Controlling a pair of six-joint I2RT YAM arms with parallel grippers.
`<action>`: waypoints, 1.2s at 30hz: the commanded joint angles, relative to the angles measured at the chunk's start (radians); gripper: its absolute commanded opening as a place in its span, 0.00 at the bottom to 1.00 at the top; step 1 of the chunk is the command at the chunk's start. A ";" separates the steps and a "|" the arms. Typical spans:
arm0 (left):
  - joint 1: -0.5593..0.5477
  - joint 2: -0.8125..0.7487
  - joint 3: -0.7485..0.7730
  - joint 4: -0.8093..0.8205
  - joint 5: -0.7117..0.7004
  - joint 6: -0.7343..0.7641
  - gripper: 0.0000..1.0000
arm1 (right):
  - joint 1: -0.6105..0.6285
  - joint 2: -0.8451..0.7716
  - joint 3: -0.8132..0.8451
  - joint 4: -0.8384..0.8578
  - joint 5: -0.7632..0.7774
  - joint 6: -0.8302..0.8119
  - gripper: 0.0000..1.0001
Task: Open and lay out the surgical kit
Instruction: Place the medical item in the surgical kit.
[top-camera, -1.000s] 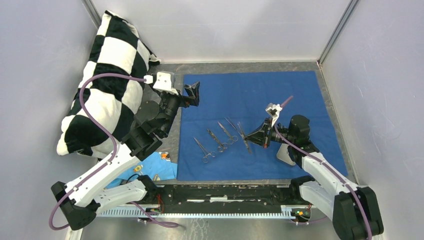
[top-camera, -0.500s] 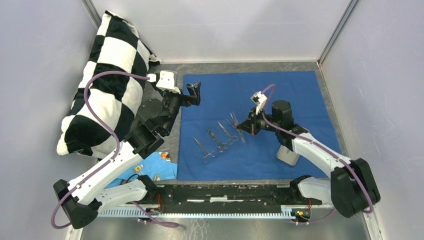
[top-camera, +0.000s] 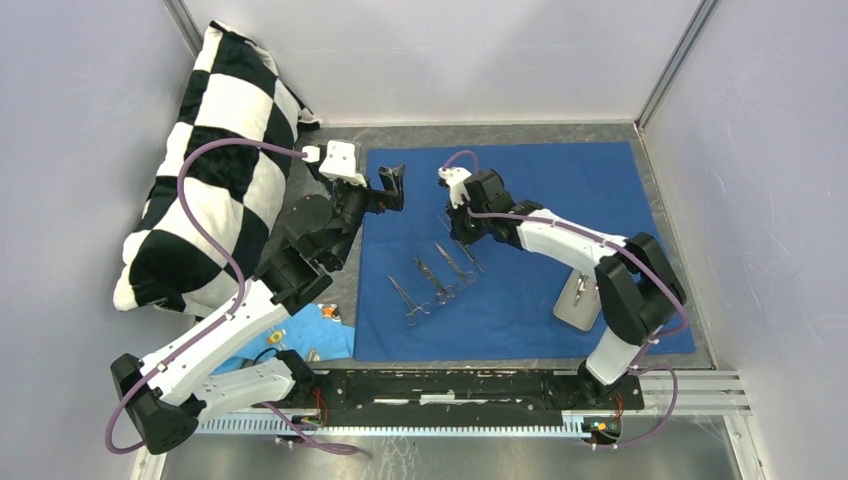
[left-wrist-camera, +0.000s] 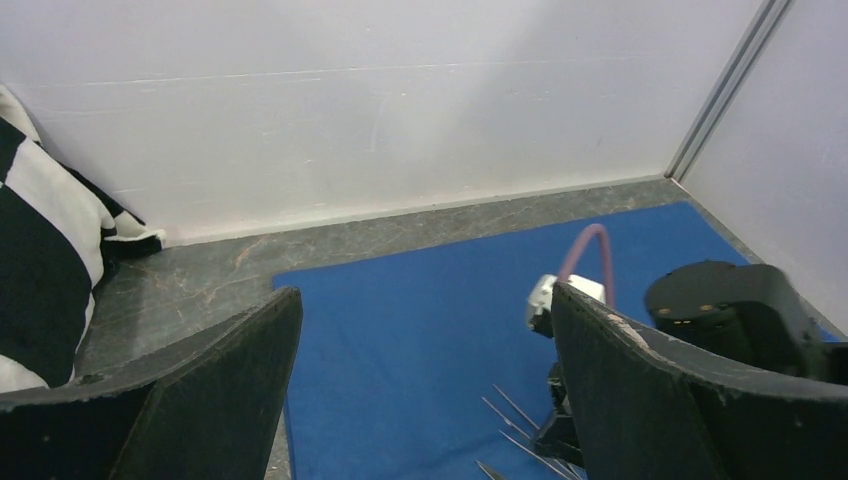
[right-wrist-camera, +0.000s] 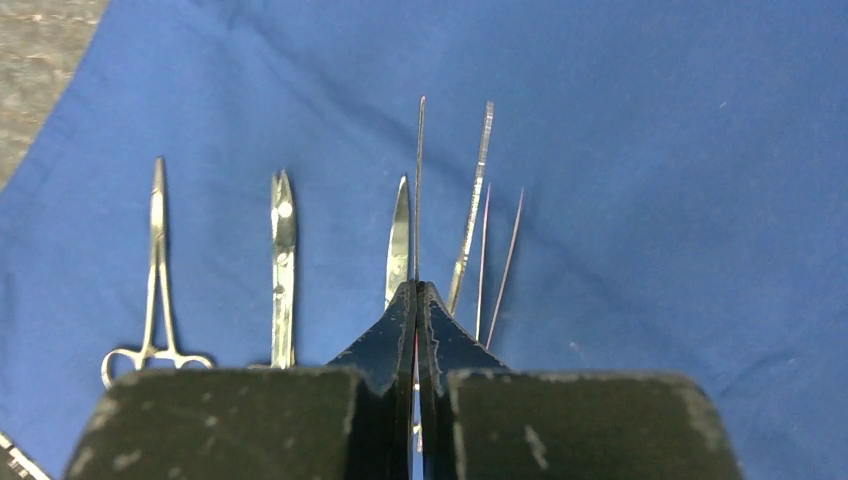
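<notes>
Instrument (right-wrist-camera: 419, 180) in right gripper (right-wrist-camera: 417, 292) (tip forward)

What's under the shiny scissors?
The shiny scissors lie on the dark blue cloth, spread flat. The table below is covered; grey shows only around the cloth's edges. The right gripper, shut on a thin tool, hides some handles.

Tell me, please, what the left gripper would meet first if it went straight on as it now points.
Probably the back wall: the left gripper, fingers open, points across above a bare stretch of the dark blue cloth, with the right arm to one side and the back wall beyond. Depth is unclear.
</notes>
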 joint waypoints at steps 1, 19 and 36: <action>0.005 0.004 0.021 0.024 0.005 0.039 1.00 | 0.032 0.087 0.115 -0.083 0.118 -0.089 0.00; 0.004 0.023 0.026 0.018 0.012 0.041 1.00 | 0.062 0.300 0.347 -0.168 0.215 -0.179 0.00; 0.004 0.022 0.023 0.018 0.010 0.042 1.00 | 0.063 0.351 0.361 -0.160 0.200 -0.187 0.00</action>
